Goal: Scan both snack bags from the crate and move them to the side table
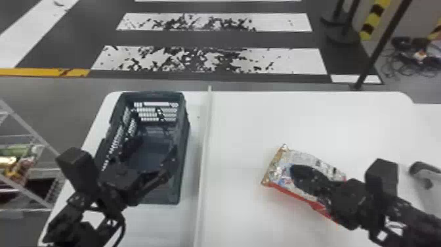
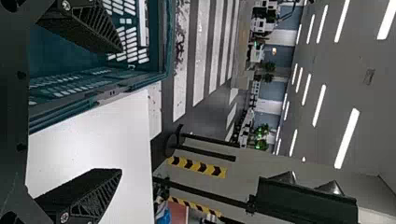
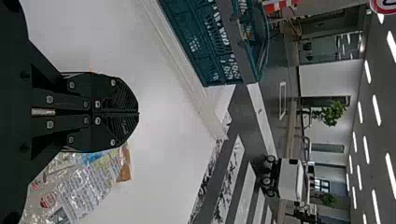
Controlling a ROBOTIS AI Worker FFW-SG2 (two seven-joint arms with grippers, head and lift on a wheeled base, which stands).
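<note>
Silver-backed, with a red edge: snack bag (image 1: 280, 170), found on the white bench (image 1: 242, 124), well apart from the crate (image 1: 183, 144). Positioned over the bag: right gripper (image 3: 138, 112), jaws together, tip against tip. Cannot tell of any film pinched below. Judged as step in hand: moving the right gripper over the bag. Advised: confirm the grip before any lift; keep the printed panel (image 3: 86, 191) smooth and uncovered; turn slowly, limp film being prone to creasing under a narrow pinch; lower fully before parting the jaws.

Noted from the head view: both long edges of the bag, plus a grey curved device (image 1: 425, 172), possibly the scanner, near the right forearm. Noted from the right wrist view: closed seam between the fingertips, best suited to checking grip. Noted from the left wrist view: left gripper (image 2: 120, 108) with jaws wide apart, astride the crate's side wall.
</note>
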